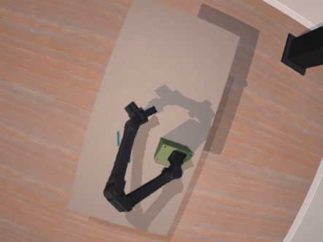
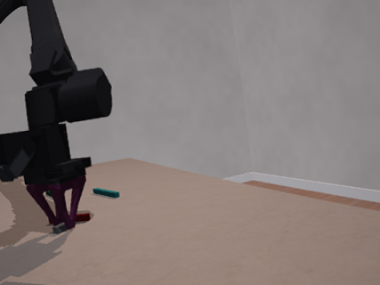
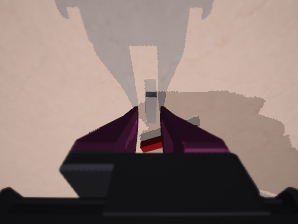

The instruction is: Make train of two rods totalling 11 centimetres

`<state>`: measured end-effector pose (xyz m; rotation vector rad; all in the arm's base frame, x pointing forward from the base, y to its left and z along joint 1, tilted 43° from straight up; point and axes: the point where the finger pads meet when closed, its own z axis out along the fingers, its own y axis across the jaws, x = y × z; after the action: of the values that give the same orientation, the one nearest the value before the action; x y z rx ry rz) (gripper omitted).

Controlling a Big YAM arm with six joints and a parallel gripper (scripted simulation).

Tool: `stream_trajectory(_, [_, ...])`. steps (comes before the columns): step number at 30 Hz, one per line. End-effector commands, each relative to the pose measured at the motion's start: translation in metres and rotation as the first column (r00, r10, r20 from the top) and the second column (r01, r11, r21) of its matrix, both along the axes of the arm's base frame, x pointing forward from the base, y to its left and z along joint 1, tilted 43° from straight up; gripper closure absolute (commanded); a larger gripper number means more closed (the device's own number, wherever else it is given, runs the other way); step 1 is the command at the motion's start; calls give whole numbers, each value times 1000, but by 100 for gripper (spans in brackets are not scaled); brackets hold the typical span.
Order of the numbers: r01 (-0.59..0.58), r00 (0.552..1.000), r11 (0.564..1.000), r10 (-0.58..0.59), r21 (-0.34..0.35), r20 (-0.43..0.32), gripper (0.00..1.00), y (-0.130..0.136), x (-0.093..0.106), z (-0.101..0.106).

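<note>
Gripper narrowly parted, holding nothing; grey rod near its fingertips, red rod (partly hidden) beyond them in the exterior view.

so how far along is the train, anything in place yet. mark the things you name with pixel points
Nothing looks done: the grey rod (image 2: 59, 228) (image 3: 151, 109) and green rod (image 1: 129, 160) (image 2: 49, 193), which would make 11, lie apart. Nothing is in hand; the open gripper (image 2: 65, 226) (image 3: 149, 111) is down by the grey rod. Left: line those two up end to end, clear of the red (image 2: 83, 217) (image 3: 151, 145) and turquoise (image 1: 118, 138) (image 2: 106, 192) rods, and let go.

Pale tabletop bearing scattered coloured rods.
</note>
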<state>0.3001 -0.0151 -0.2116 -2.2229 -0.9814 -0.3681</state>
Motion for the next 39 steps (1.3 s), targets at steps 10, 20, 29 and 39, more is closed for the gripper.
stream_trajectory(10, [5, 1000, 1000, -5, 1, -6, 77, 1, -1, -2])
stream_trajectory(20, [5, 1000, 1000, -5, 1, -6, 77, 1, -1, -2])
stream_trajectory(29, [5, 1000, 1000, -5, 1, -6, 77, 1, -1, -2])
stream_trajectory(39, [5, 1000, 1000, -5, 1, -6, 96, 1, -1, -2])
